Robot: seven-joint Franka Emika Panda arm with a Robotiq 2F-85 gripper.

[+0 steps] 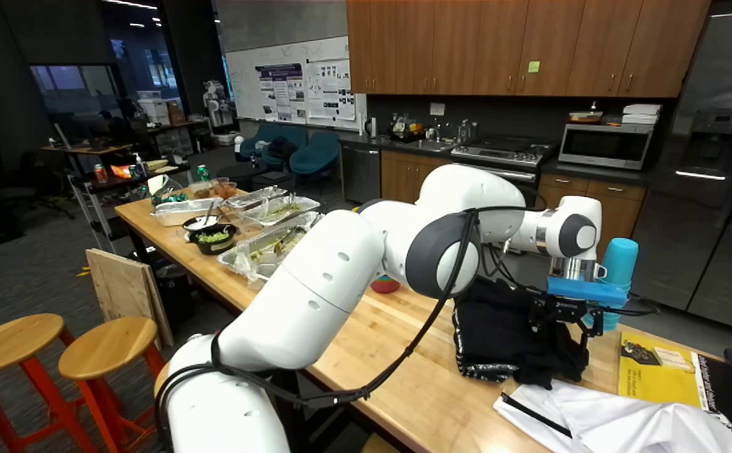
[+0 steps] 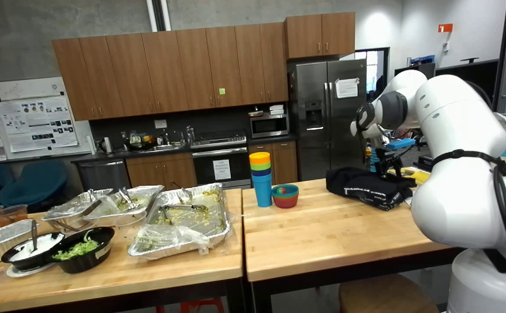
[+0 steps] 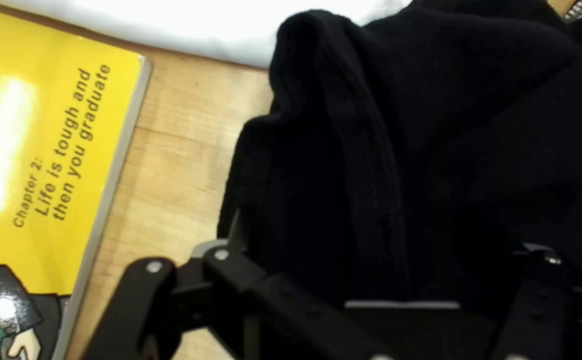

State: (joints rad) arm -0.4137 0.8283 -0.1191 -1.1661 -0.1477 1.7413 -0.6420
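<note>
The claw (image 3: 381, 237) is spread wide over the black cloth (image 3: 431, 150), leaving room for folds. Under the claw, the table (image 3: 186, 145) holds up that cloth and a nearby book (image 3: 46, 160).

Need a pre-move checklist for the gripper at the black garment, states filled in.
1. Gripper open: ok, jaws wide apart.
2. Black garment between the jaws in wrist view: ok.
3. Gripper touching garment: cannot tell, black on black.
4. Garment smooth: not ok, creased.
5. Yellow book apart from gripper: ok, tabletop shows between.
6. White cloth apart from garment: cannot tell, edges meet in view.
</note>
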